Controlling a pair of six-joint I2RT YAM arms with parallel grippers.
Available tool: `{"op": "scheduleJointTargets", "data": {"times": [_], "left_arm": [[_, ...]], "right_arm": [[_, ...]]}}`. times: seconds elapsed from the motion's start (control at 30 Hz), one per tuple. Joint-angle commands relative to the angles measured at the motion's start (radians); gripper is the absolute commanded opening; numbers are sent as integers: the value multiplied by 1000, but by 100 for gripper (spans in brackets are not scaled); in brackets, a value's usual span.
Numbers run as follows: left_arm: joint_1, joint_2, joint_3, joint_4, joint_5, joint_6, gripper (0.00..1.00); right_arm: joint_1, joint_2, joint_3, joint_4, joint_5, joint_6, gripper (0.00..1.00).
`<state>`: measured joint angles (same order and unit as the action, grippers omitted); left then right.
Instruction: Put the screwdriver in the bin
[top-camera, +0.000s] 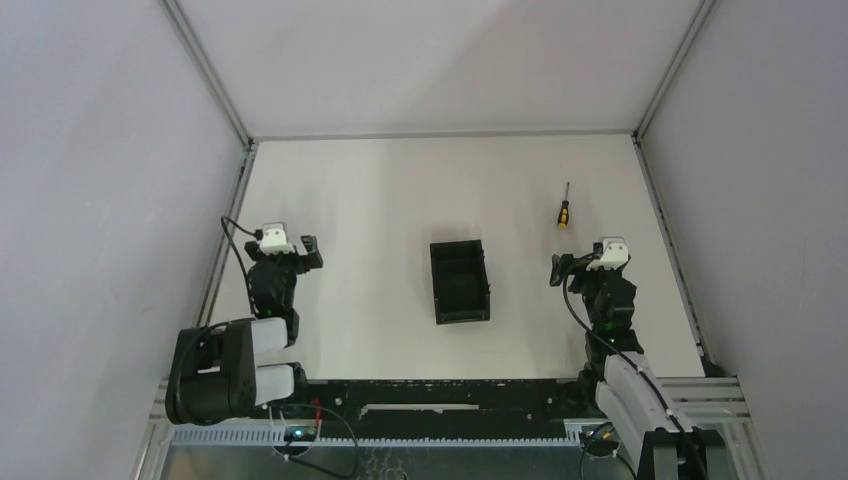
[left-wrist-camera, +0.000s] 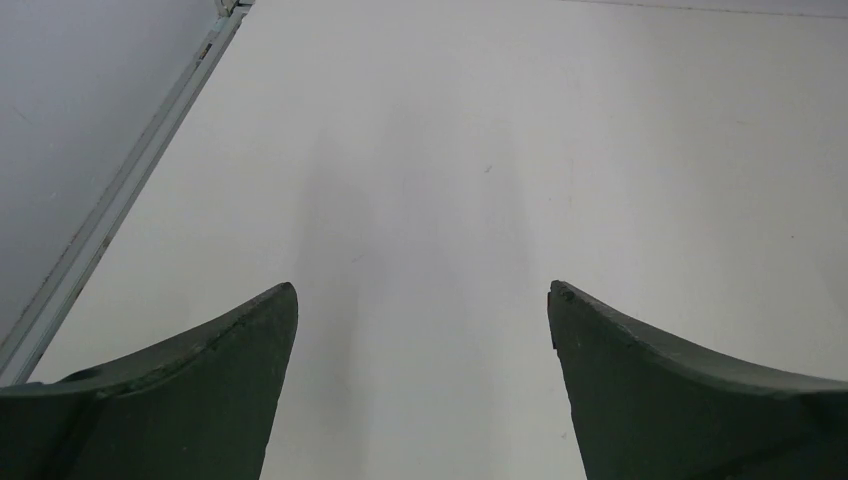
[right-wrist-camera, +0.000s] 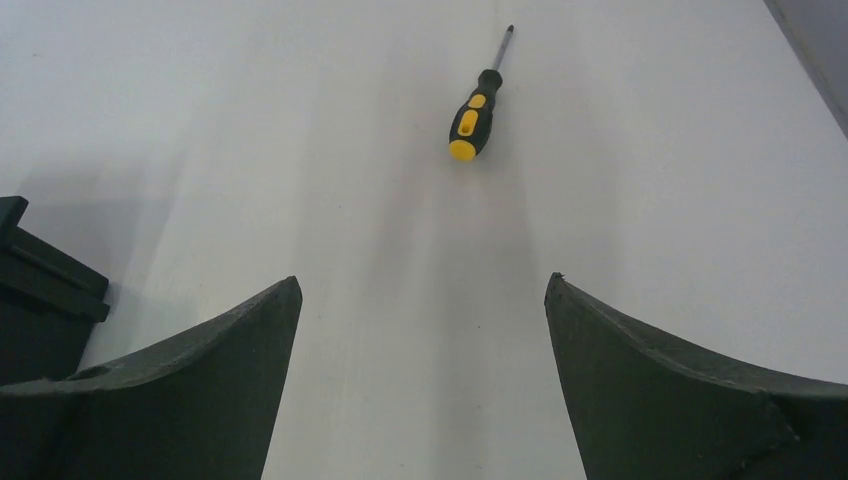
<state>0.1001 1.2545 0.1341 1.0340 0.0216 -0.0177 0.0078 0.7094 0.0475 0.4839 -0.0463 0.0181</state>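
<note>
Left of the bin (top-camera: 437, 285), the left fingers (left-wrist-camera: 200, 390) stand spread wide over bare bench (top-camera: 370, 200), holding nothing and well apart from the work. Right of the bin and farther back, the screwdriver (right-wrist-camera: 474, 115) lies flat on the bench with its tip pointing away, and the right fingers (right-wrist-camera: 680, 390) are spread wide and empty, short of its yellow butt, with nothing lying between. Likely trouble: the round handle could roll or skid if one finger touches first, a pinch on the thin shaft could slip, and the carry back could clip the bin's right wall.
</note>
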Motion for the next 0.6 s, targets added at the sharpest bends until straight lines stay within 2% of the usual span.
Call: {"op": "scheduleJointTargets", "data": {"times": [0.0, 0.1, 0.2, 0.33, 0.5, 0.57], "left_arm": [[-3, -10, 44, 29, -9, 16, 100], [-3, -11, 44, 29, -8, 16, 100], [-2, -10, 44, 29, -8, 16, 100], [-3, -11, 44, 29, -8, 16, 100], [-3, -10, 45, 29, -8, 16, 100], [-3, -10, 45, 29, -8, 16, 100]], "right_arm": [[0, 12, 33, 50, 3, 26, 100], [0, 28, 59, 20, 7, 42, 100], [0, 70, 195, -149, 46, 80, 100], [0, 204, 500, -451, 134, 129, 100], [0, 479, 852, -827, 104, 187, 100], [0, 594, 970, -914, 113, 200, 99]]}}
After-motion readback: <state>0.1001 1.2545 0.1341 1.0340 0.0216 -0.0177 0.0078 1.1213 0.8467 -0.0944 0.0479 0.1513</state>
